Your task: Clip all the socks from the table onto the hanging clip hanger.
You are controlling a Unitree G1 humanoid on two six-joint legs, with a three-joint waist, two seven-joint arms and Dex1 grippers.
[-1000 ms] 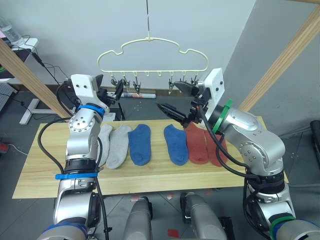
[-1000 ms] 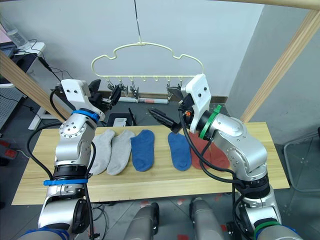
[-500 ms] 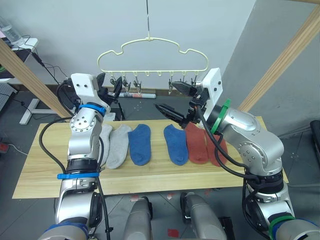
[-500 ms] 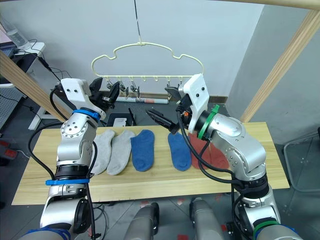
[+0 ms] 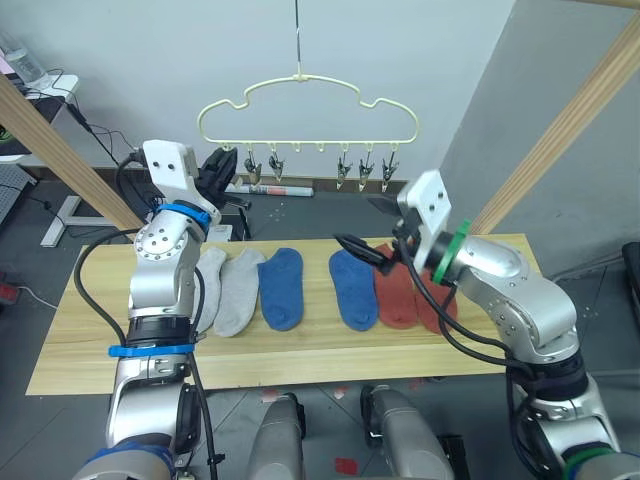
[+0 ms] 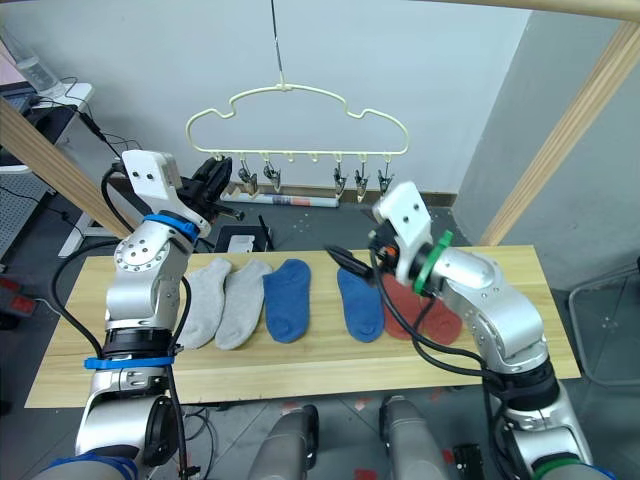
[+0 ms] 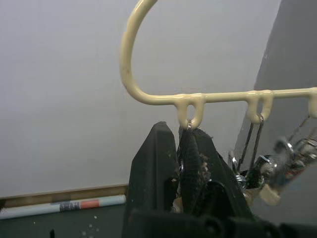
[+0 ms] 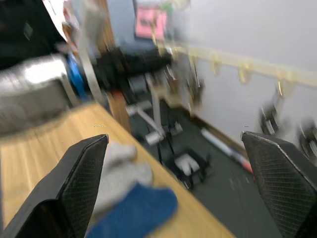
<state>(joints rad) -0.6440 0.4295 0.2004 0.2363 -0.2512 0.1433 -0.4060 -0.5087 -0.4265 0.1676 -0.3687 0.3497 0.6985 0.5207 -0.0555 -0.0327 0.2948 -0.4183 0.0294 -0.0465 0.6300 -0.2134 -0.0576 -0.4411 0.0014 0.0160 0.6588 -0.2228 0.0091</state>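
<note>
1. The clip hanger hung by its hook above the far edge of the table, with its row of metal clips dangling under its lower bar.
2. All six socks lay flat on the table below the hanger: two grey ones toward the hanger's left end, two blue ones under its middle, two rust red ones toward its right end.
3. The left gripper was raised to the hanger's left end, its fingers pressed together around the leftmost clip just under the hanger's first loop.
4. The right gripper was raised, well above the inner blue sock and the nearest red one, fingers spread wide apart and holding nothing.
5. The right gripper's lower finger touched no sock; it was well clear.
</note>
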